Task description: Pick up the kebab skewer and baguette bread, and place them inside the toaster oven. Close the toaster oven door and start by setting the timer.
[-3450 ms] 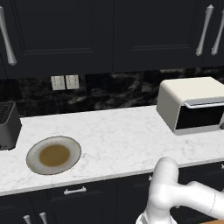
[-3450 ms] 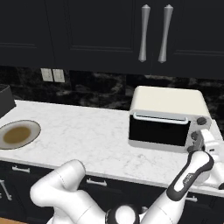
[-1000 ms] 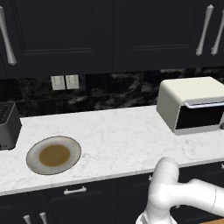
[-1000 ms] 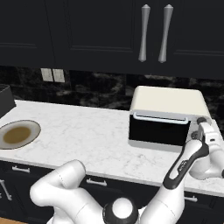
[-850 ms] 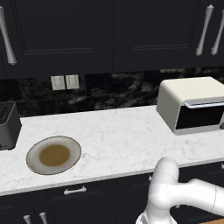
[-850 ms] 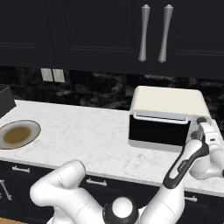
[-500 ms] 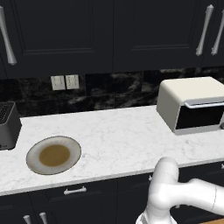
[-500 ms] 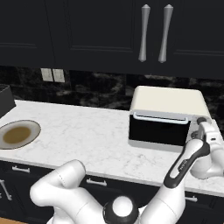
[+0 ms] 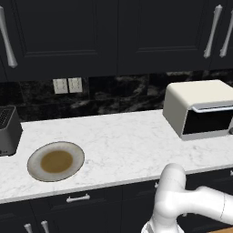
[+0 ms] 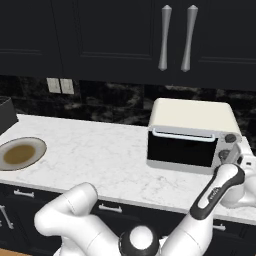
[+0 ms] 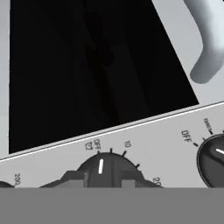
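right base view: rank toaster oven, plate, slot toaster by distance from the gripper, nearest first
1. toaster oven: right end of the counter; the gripper is open around its timer knob.
2. plate: far left on the counter, bare of food.
3. slot toaster: left edge, behind the plate; close to it, but slightly farther out.

Toaster oven (image 10: 192, 134) at right of frame: matt cream shell, smooth; toaster oven door (image 10: 181, 147) dark glossy glass in a light frame; dials (image 11: 104, 170) dark matt plastic with white pointer marks; counter (image 9: 123, 141) polished white marble, grey-veined; plate (image 9: 55, 160) at lower left, smooth grey with brown centre; cabinet handles (image 10: 175, 37) brushed metal.
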Robot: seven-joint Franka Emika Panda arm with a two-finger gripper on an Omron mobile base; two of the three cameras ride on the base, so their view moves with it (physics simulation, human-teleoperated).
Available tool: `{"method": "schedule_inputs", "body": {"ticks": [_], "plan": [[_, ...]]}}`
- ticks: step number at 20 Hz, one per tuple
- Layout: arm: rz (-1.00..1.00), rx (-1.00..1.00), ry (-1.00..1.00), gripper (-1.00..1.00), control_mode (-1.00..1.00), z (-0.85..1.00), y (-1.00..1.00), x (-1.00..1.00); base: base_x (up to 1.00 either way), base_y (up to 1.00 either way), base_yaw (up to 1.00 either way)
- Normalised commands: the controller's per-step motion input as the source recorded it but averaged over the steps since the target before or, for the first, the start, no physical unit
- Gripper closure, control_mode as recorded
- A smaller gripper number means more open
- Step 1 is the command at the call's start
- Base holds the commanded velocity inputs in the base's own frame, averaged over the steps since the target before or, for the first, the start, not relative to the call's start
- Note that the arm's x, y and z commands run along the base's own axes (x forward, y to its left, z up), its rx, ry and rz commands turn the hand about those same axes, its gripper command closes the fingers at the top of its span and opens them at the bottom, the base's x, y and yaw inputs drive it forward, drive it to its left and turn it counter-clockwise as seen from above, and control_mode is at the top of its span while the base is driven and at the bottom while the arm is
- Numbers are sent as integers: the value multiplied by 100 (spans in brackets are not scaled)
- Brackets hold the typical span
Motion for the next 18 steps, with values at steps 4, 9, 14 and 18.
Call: {"method": "schedule_inputs", "body": {"ticks": [4, 9, 14, 18], "plan": [[-16, 25, 1, 100, -100, 21, 28, 1, 0, 0, 0], [-21, 30, 14, 100, -100, 36, 19, 2, 0, 0, 0], [-24, 42, 24, 100, -100, 40, 10, 0, 0, 0, 0], [-25, 47, 31, 100, -100, 31, 15, 0, 0, 0, 0]]}}
